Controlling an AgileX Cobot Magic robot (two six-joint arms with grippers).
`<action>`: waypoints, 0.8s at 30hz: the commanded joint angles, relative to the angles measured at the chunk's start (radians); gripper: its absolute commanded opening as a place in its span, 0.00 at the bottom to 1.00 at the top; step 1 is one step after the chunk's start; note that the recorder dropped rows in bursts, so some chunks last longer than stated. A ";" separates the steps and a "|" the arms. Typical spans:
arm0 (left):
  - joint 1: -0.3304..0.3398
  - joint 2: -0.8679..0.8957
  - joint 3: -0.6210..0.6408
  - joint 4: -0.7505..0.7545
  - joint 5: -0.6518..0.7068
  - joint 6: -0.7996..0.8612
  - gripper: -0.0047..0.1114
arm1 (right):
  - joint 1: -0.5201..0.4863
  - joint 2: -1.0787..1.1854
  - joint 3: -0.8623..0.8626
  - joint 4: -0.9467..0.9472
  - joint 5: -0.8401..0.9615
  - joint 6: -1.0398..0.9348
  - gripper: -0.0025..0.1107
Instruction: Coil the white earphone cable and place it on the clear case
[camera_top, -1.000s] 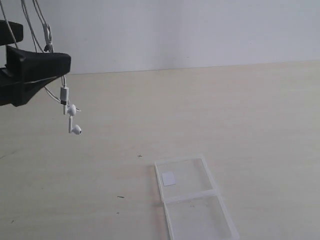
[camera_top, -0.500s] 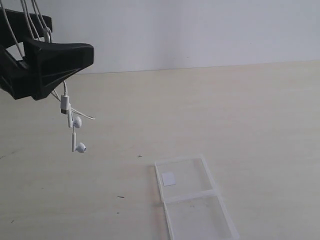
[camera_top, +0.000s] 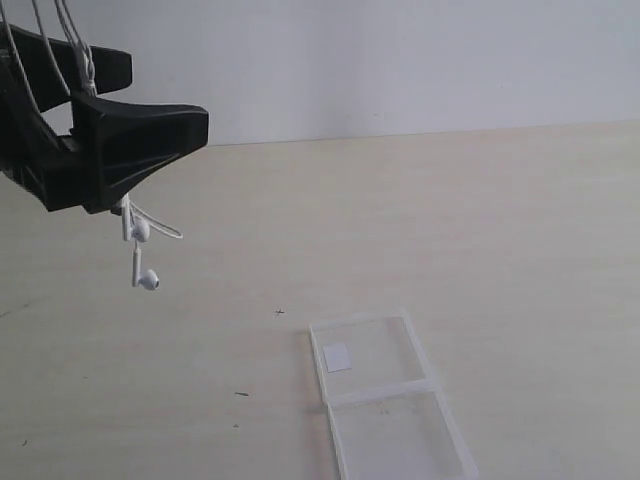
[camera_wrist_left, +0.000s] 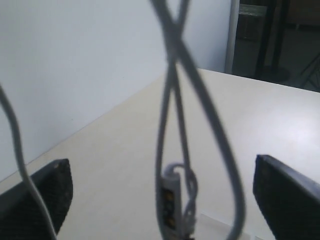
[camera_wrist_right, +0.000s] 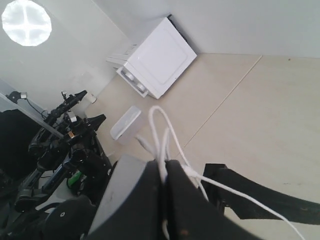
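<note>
Aloft, the left hand (camera_top: 167, 96) gapes wide around the white earphone cable (camera_top: 148, 279), which the right hand (camera_wrist_right: 164, 172) pinches.

Plain white wall (camera_top: 400, 60), pale tabletop (camera_top: 520, 230), white boxy unit (camera_wrist_right: 160, 55) beyond — round light (camera_wrist_right: 26, 22) glowing

No text, brand, number or sign can be read in any view. The small white square sticker (camera_top: 337, 357) on the flat transparent plastic rectangular case (camera_top: 395, 440) looks blank at this size. The small white inline remote (camera_wrist_left: 169, 202) on the thin white earphone cable (camera_wrist_left: 172, 47) bears two dark marks, too blurred to tell as symbols. The white box-shaped cabinet (camera_wrist_right: 159, 57) in the right wrist view carries no legible label.
</note>
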 joint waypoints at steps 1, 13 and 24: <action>-0.001 0.001 -0.001 -0.017 0.007 -0.001 0.82 | 0.002 -0.001 -0.003 0.022 -0.024 -0.018 0.02; -0.001 0.001 -0.001 -0.025 -0.011 -0.006 0.40 | 0.002 -0.001 -0.003 0.024 -0.032 -0.018 0.02; -0.001 0.001 -0.001 -0.025 -0.077 -0.091 0.50 | 0.002 -0.001 -0.003 0.024 -0.047 -0.015 0.02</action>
